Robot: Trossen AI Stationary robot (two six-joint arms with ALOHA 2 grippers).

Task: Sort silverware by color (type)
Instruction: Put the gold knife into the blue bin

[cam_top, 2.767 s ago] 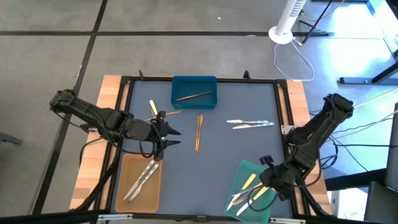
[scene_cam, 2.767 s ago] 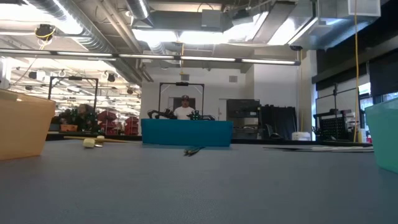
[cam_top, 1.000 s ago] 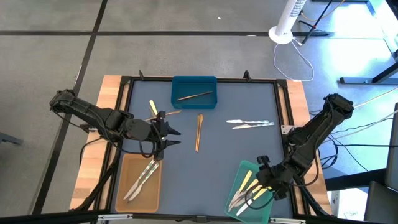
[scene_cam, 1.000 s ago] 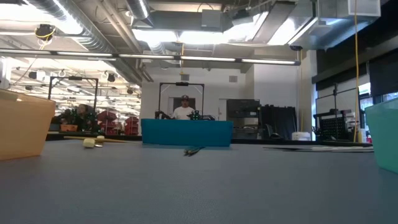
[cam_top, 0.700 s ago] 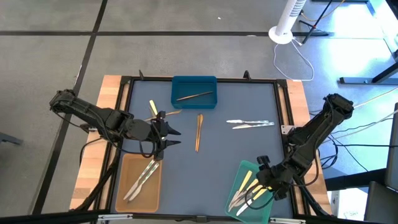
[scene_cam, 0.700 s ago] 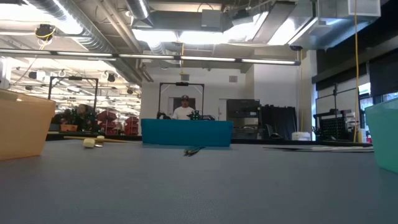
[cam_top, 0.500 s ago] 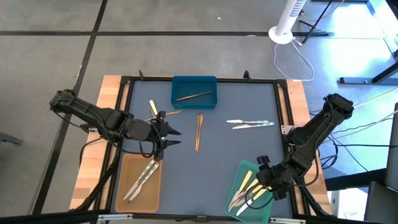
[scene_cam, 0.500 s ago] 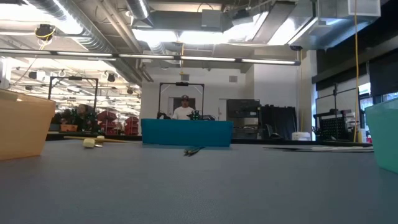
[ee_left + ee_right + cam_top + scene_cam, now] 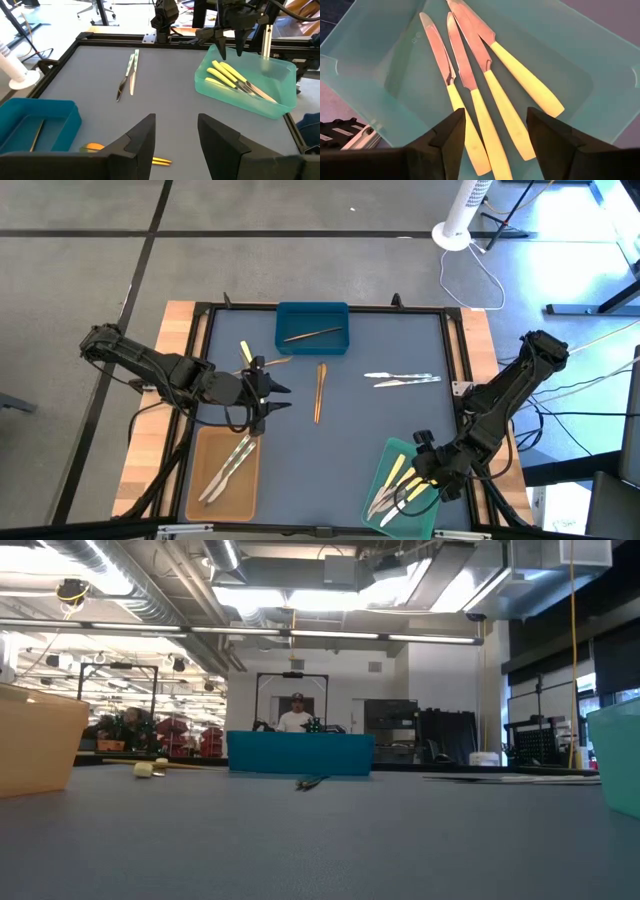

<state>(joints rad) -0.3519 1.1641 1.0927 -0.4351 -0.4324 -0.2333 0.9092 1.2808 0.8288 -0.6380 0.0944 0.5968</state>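
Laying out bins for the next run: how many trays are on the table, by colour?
Blue tray: 1
Tan tray: 1
Green tray: 1
Total: 3

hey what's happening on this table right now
A two-armed robot is sorting cutlery into trays by kind. Its right hand hovers open above the green plastic tray, where four yellow-handled knives lie. Its left hand waits open, empty, beside the tan tray holding silvery utensils. A brown utensil is in the blue tray. More brown ones, two silvery knives and a yellow piece remain on the mat.
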